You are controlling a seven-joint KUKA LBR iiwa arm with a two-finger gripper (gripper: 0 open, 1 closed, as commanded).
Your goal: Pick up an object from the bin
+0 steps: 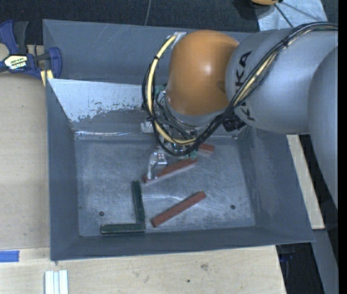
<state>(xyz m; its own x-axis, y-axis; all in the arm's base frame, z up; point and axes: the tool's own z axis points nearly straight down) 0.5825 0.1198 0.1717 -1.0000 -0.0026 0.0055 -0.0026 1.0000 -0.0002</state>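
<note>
My pincer (157, 162) sits at the left end of a reddish-brown bar (176, 168) mid-bin; can't tell if it's apart or together. Another brown bar (178, 208) and a dark green L-piece (138, 204) lie frontward on the bin's (100, 164) scuffed grey floor.

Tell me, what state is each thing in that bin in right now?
Gripper: lowered into the bin, at the upper stick's left end.
Upper stick: brown, lying flat, slanted, just below the gripper.
Lower stick: brown, lying flat, slanted, apart from the gripper.
Green L-shape: lying flat by the front wall, untouched.
Brown piece: partly hidden under the arm.
</note>
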